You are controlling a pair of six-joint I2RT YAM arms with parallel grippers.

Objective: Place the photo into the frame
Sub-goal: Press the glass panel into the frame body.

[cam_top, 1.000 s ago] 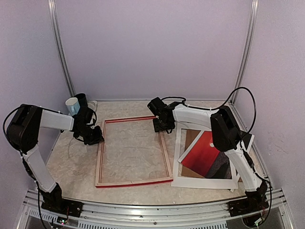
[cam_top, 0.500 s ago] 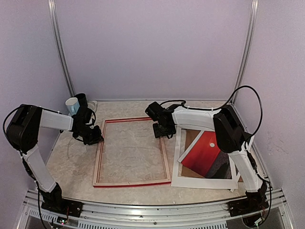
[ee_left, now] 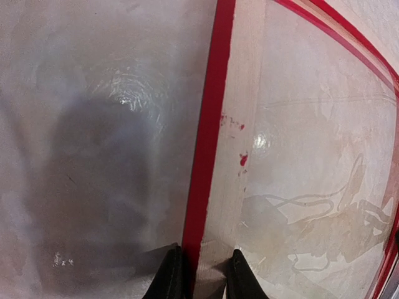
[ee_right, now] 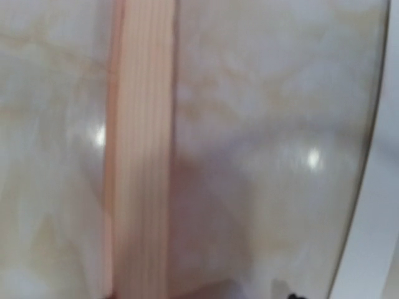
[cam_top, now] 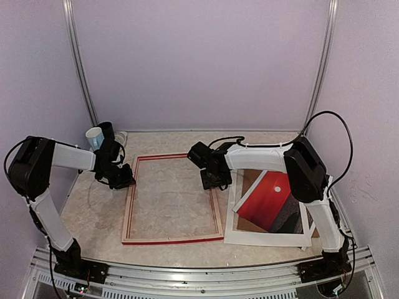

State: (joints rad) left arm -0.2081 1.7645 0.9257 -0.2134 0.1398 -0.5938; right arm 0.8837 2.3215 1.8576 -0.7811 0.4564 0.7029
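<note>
Top external: frame (cam_top: pixel 173 239) farther left than before

Left arm (cam_top: pixel 67 156) and right arm (cam_top: pixel 257 153): white link shells between black joint housings, on black bases (cam_top: pixel 72 265) at 7 and 5 o'clock of the top view. Right arm carries a black cable (cam_top: pixel 324 113) looping at 2 o'clock. Left gripper (ee_left: pixel 206 249): two black, tapered fingers (ee_left: pixel 167 277) at 6 o'clock of its wrist view. Right wrist view: a dark speck (ee_right: pixel 292 293) at 5 o'clock, possibly a fingertip.
</note>
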